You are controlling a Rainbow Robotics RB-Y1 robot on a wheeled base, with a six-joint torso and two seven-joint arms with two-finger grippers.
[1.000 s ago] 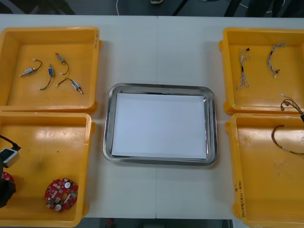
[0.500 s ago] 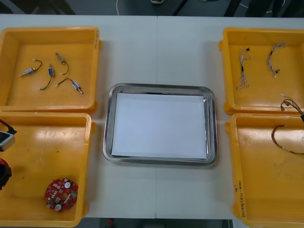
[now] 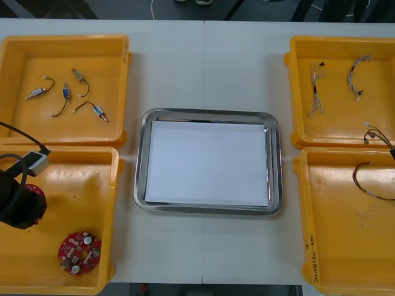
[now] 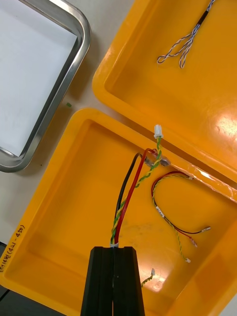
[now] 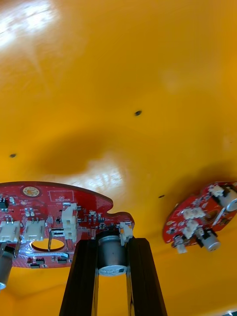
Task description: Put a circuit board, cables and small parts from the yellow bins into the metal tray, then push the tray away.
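Note:
My left gripper hovers over the near left yellow bin, shut on a round red circuit board. In the left wrist view its fingers pinch a silver cylinder on that board. A second board lies flat in the same bin, and it also shows beyond the fingers. My right gripper is over the near right bin, shut on a red, black and yellow cable. That cable hangs toward the wall shared with the far bin. The metal tray, white inside, sits in the middle.
The far left bin holds several small metal parts with wires. Twisted blue and white cables lie in the far right bin. A loose red and yellow cable rests in the near right bin beside the held one.
My left arm has come in from the table's left edge, moving right and toward the far side of its bin with the circuit board in its grip. Everything else is unchanged.

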